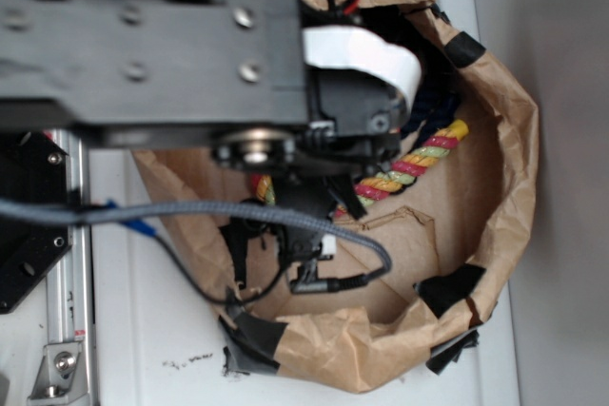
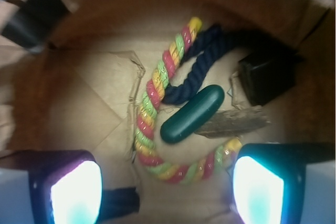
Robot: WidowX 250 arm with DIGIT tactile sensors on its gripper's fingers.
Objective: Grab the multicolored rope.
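The multicolored rope (image 2: pixel 152 108) lies curved on the floor of the brown paper bag (image 1: pixel 504 187); inside its curve rest a dark green capsule (image 2: pixel 192 114) and a navy rope (image 2: pixel 197 66), only the navy rope touching it; the gripper (image 2: pixel 168 190) hangs above the rope, jaws spread wide, grasping nothing

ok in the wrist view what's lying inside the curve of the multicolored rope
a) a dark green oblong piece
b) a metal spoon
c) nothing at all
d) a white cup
a: the dark green oblong piece lies inside the bend of the multicolored rope, beside the navy rope.
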